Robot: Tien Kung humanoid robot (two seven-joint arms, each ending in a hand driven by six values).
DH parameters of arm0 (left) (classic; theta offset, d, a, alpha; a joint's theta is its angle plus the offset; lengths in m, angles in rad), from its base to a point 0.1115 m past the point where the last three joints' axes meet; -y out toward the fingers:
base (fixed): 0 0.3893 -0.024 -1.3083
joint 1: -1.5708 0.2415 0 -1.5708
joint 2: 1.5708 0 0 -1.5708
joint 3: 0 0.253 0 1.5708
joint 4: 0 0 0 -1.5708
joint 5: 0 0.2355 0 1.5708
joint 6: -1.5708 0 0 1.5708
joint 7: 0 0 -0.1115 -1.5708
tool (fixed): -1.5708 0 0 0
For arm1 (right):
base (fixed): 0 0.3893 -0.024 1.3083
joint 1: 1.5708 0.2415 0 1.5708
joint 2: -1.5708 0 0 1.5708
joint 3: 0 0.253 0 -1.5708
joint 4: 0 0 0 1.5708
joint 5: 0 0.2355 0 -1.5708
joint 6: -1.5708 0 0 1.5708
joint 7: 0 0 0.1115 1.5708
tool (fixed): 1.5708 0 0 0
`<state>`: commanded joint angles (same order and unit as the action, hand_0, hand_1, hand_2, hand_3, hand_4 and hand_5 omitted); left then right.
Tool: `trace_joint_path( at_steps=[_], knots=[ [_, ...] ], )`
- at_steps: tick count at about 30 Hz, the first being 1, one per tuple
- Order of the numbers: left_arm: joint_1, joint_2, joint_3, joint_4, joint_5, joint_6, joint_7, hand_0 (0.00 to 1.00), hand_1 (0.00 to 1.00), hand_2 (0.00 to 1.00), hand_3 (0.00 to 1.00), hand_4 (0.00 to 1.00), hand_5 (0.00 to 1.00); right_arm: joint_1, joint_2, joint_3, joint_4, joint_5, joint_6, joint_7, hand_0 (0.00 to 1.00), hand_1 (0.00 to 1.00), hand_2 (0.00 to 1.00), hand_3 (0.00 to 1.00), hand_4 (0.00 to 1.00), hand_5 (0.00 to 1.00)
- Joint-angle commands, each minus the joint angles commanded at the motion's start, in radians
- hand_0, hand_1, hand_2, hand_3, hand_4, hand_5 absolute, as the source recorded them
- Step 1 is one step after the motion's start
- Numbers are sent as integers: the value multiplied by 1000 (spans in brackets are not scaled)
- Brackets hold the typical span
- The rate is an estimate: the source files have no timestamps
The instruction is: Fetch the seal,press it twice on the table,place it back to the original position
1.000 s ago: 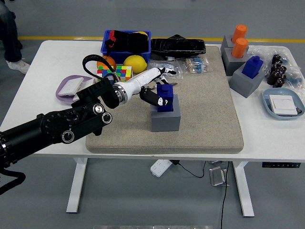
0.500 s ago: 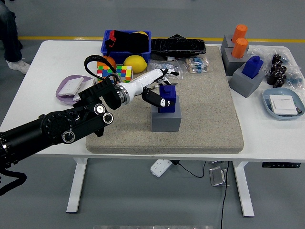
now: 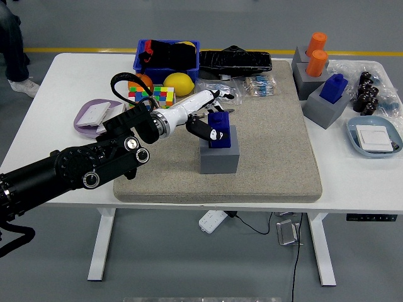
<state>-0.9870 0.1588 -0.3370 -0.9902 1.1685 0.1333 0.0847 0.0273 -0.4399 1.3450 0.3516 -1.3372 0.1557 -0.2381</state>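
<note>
Seal point(image 3: 219, 129): a blue block seated in the top of a grey holder point(image 3: 219, 155), directly under the fingertips of the left hand point(image 3: 204, 116).

Head view:
- The left arm enters from the lower left and reaches across the beige mat point(image 3: 277, 145). The hand is white with dark fingers point(image 3: 201, 129).
- The fingers are curled around the upper part of the seal, thumb side toward the arm and the other fingers on the far side. The hand grips the seal.
- The seal sits low in its holder and is not lifted clear. Whether its base rests fully in the recess cannot be determined.
- No stamp marks can be made out on the mat or on the white table point(image 3: 56, 119) near the hand.
- Behind the hand lie a puzzle cube point(image 3: 162, 95) and a lemon point(image 3: 179, 83). Well to the right of the hand stand a second blue seal point(image 3: 333, 88) and two orange seals point(image 3: 317, 53) in their own grey holders.
- The right hand is not in view.

Task status, as a judgement:
- The seal is gripped while in its holder. This fits either the fetch or the return step.
- The pictures give no evidence that either press is done.
- If this is the fetch, what remains is the lift, two presses and the return.
- If this is the return, only the release remains.
</note>
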Motion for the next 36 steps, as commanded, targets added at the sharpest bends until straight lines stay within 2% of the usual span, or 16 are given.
trace_joint_path(
  at_steps=[15,29,30,36],
  knots=[
    [-13,15,5,-14,22,-26,24,826,458,441,908,711,2,-2,0,3,0,0,0,0,885,747,751,751,831,522],
    [-10,3,21,-4,18,-21,17,826,457,439,909,713,2,-2,1,3,0,-1,0,0,885,747,751,751,831,521],
    [-9,2,21,-3,17,-20,15,826,525,469,910,711,2,-2,1,3,0,-1,0,0,885,747,751,751,831,521],
    [-8,0,20,2,5,-20,8,826,525,469,910,711,2,-2,1,3,0,-1,0,0,885,747,751,751,831,521]
  ],
)
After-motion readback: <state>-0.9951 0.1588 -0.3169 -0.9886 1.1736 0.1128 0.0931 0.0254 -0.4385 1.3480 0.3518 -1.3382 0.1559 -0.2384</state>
